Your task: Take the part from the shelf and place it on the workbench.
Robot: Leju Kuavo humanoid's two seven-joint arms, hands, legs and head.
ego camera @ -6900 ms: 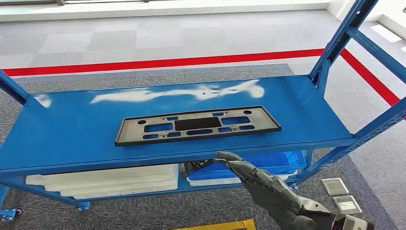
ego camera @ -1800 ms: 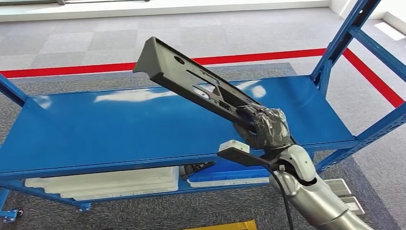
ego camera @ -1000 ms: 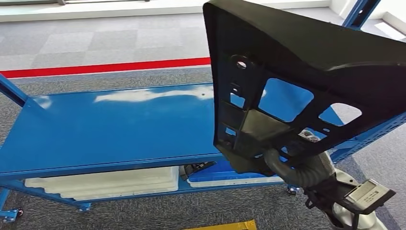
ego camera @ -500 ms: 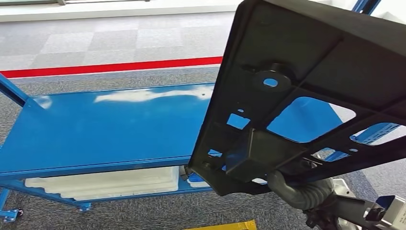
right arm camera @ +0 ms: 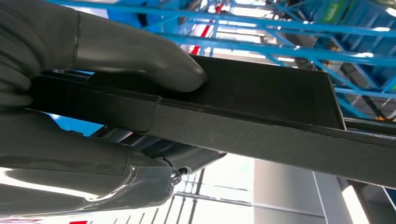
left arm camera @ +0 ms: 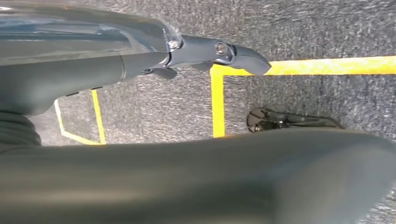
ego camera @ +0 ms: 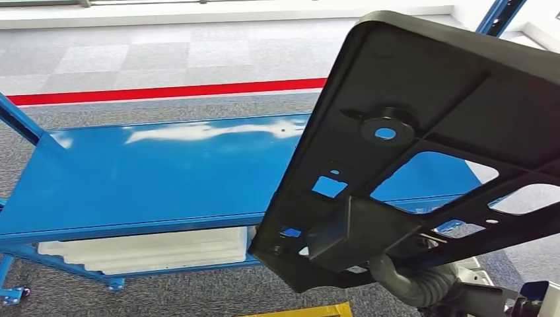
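One black plastic part [ego camera: 436,99] with cut-out windows is in my right hand [right arm camera: 70,93], lifted close in front of my head camera, above the right end of the blue shelf [ego camera: 158,172]. My thumb presses on one face of the part and my fingers [right arm camera: 93,163] on the other. My left hand [left arm camera: 219,51] hangs over grey carpet with yellow floor tape [left arm camera: 217,102]; it is open and empty.
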